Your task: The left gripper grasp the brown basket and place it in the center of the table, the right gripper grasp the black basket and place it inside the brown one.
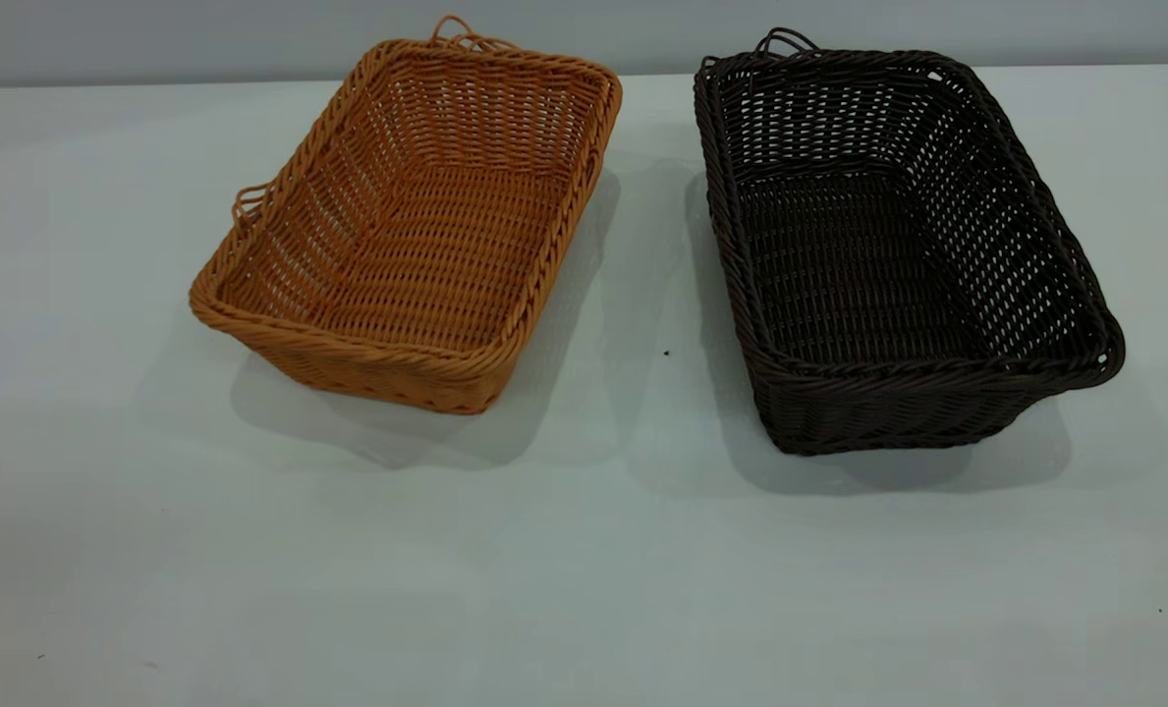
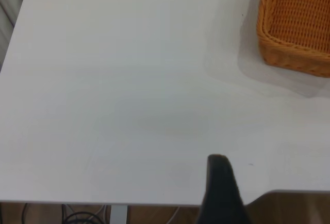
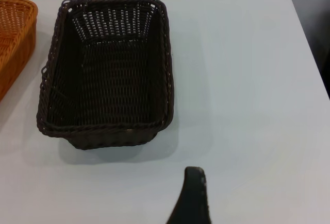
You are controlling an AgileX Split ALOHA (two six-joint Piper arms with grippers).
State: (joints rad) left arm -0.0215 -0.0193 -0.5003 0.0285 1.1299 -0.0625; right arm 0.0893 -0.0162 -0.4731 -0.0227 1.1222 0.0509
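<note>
Only one dark finger of each arm shows in its wrist view, so whether the left fingers point(image 2: 221, 183) or the right fingers point(image 3: 193, 193) are open or closed cannot be told; both hang above bare desk point(image 1: 584, 570), touching nothing. Outward from the right ones the black basket point(image 1: 898, 255) sits upright on the desk's right half, while the brown basket point(image 1: 417, 226) stands to its left, near it but apart, angled slightly, both empty
</note>
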